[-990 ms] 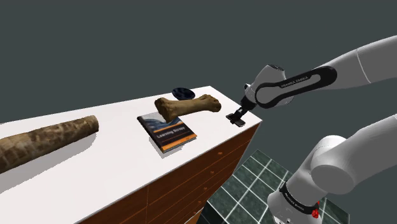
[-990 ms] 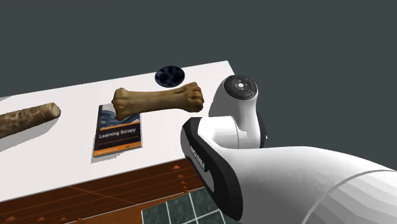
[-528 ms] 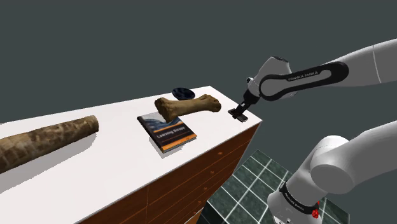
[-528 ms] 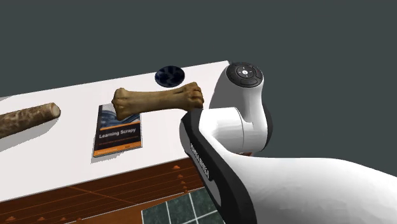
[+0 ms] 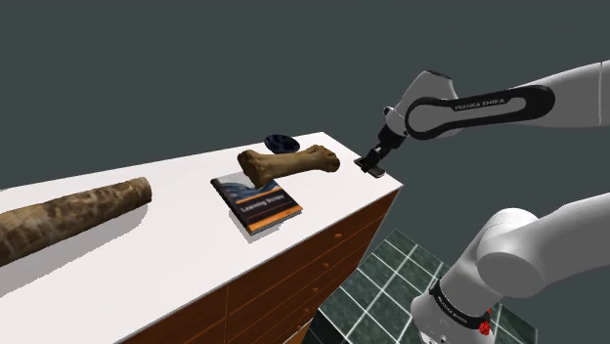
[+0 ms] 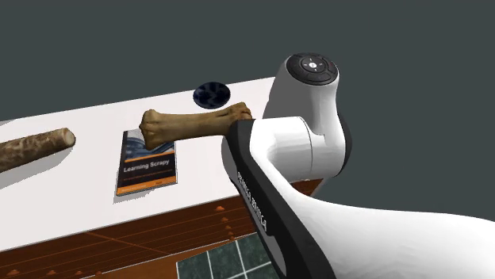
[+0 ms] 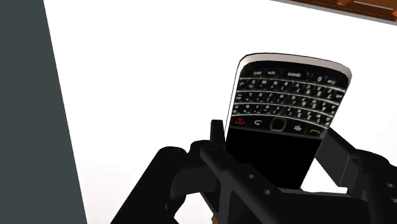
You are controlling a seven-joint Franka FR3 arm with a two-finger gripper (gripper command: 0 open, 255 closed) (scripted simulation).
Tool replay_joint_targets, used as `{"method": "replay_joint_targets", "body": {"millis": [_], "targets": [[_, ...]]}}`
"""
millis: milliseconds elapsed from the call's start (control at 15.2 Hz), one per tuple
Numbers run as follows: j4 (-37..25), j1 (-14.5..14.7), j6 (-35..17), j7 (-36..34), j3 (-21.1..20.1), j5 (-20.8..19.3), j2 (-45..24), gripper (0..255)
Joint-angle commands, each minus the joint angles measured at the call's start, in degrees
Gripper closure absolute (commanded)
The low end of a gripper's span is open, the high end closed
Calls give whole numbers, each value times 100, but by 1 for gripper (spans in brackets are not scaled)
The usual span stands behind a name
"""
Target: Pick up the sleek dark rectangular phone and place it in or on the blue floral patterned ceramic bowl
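Note:
A dark phone with a keypad is clasped between my black fingers; my gripper is shut on it. In the shoulder view the gripper holds the phone a little above the white table's near corner, at the view's right. The dark blue patterned bowl sits at the table's far edge, behind the bone and to the gripper's left in that view. The bowl also shows in the second exterior view, just beyond my white arm.
A brown bone lies between the bowl and a book. A long log lies at the shoulder view's left. The white table top rests on wooden drawers; a dark tiled floor lies below.
The gripper has risen from the table's corner with the phone in it, moving up and slightly right in the shoulder view. The arm's wrist has lifted too.

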State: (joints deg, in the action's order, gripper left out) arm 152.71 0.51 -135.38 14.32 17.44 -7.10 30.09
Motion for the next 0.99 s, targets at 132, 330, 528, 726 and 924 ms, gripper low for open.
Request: {"method": "replay_joint_targets", "body": {"millis": [132,330,528,726,924], "targets": [[-212,-9,382,-19,-53,4,169,255],[-579,152,307,-104,-102,136,-275,255],[-1136,362,206,-198,-156,332,-943,255],[-1742,531,175,-262,-204,528,-1591,255],[-2398,659,211,-307,-252,719,-2227,255]]}}
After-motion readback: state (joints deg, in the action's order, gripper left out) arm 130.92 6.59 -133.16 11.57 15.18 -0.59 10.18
